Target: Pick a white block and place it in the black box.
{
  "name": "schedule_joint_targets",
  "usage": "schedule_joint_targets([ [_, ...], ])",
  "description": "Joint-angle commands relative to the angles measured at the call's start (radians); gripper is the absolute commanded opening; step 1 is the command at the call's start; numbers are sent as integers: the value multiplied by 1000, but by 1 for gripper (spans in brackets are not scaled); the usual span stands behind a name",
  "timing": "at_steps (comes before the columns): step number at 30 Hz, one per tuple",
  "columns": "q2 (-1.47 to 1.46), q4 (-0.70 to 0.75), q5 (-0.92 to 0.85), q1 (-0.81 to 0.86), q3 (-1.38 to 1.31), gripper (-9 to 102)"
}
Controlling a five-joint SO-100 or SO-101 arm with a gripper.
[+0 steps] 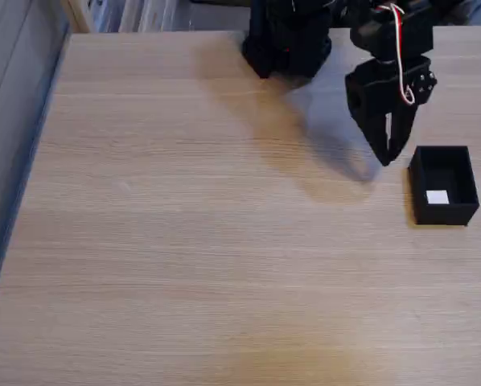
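Already inside small matte black open box (pixel 466 186): small white cube (pixel 437 197); black two-finger gripper (pixel 388 158) just left of box, empty, fully closed; best lifted straight away.

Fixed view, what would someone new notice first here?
The black box at the right edge of the pale wooden table stands out, with the white block lying inside it. Just up and left of the box hangs the black gripper, its tips pointing down, nothing between them.

Fixed view high above the table (pixel 184 265), angled down, arm base (pixel 285 44) at top edge
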Motion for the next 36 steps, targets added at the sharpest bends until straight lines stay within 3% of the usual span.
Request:
schedule_joint_targets([
  [1,143,-2,-40,43,112,0],
  [12,588,18,-183,207,572,0],
  [23,770,195,-239,376,726,0],
  [26,927,299,-282,422,799,0],
  [36,1094,423,-60,445,844,0],
])
